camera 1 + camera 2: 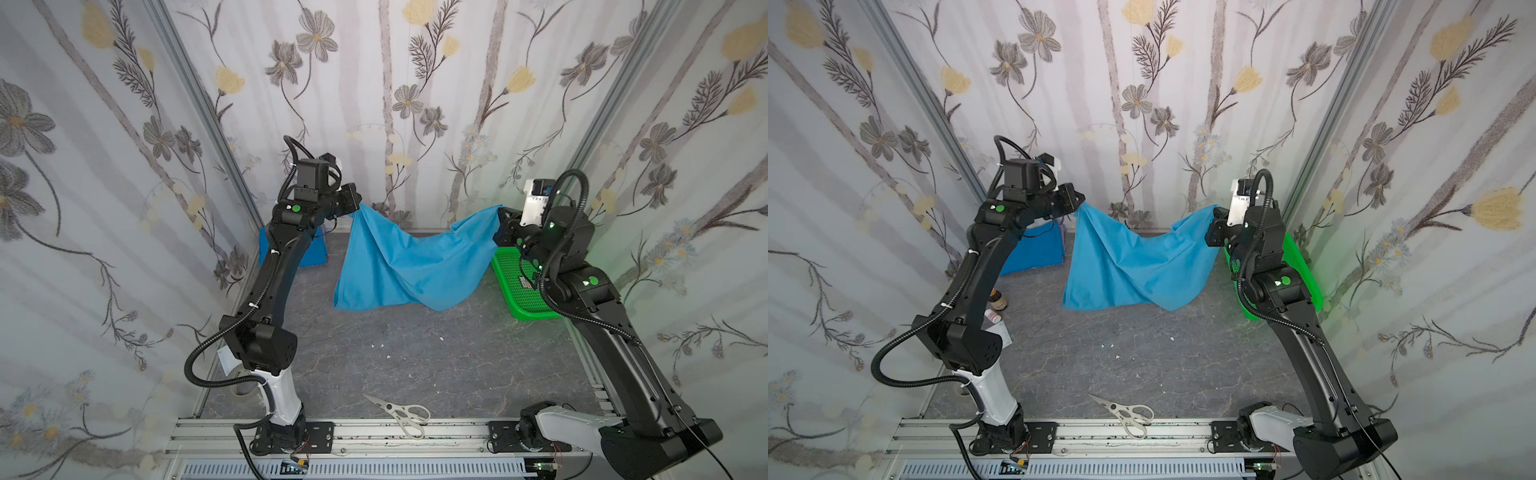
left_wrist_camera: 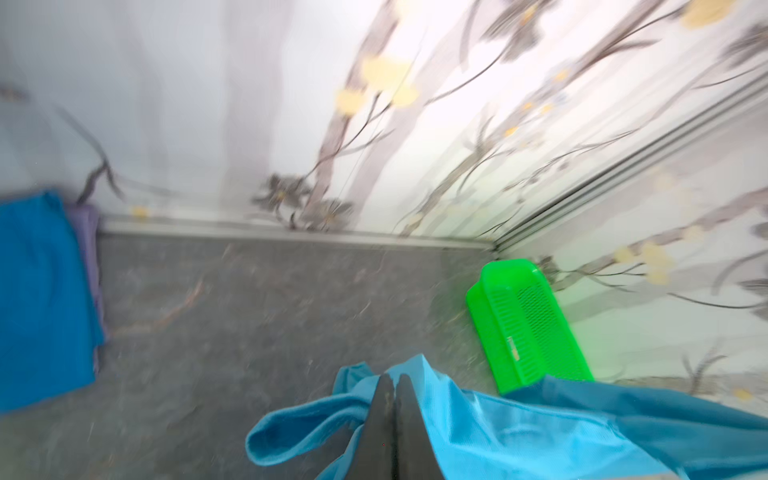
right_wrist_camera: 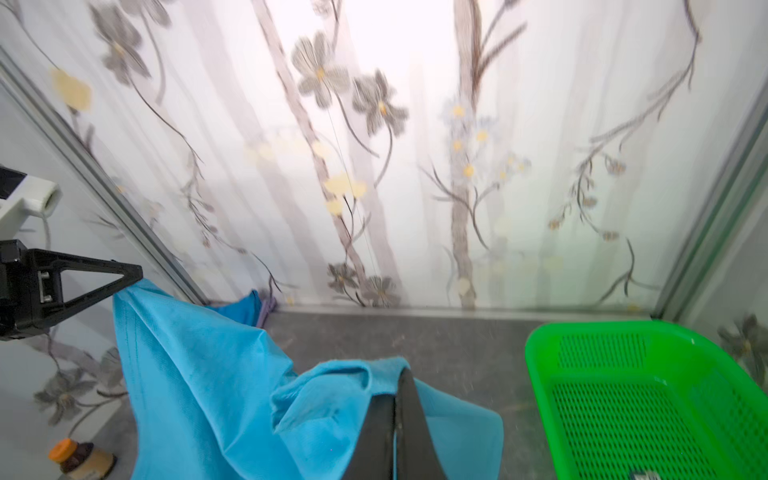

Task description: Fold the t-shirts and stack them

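The light sky-blue t-shirt point(image 1: 399, 266) point(image 1: 1129, 270) hangs stretched between both grippers above the grey table at the back, sagging in the middle with its lower edge near the table. My left gripper point(image 1: 358, 204) point(image 1: 1080, 203) point(image 2: 392, 378) is shut on its left upper corner. At the other upper corner my right gripper point(image 1: 500, 216) point(image 1: 1214, 216) point(image 3: 401, 374) is shut on the cloth point(image 3: 208, 374). The darker blue t-shirt point(image 1: 307, 249) point(image 1: 1034, 253) point(image 2: 41, 299) lies folded in the back left corner, partly hidden by the left arm.
A green perforated basket point(image 1: 523, 291) point(image 1: 1304, 270) point(image 3: 648, 399) point(image 2: 528, 328) sits at the back right under the right arm. Scissors point(image 1: 399, 413) point(image 1: 1125, 413) lie by the front rail. Small bottles point(image 1: 996, 307) point(image 3: 83, 457) stand at the left edge. Floral walls enclose three sides.
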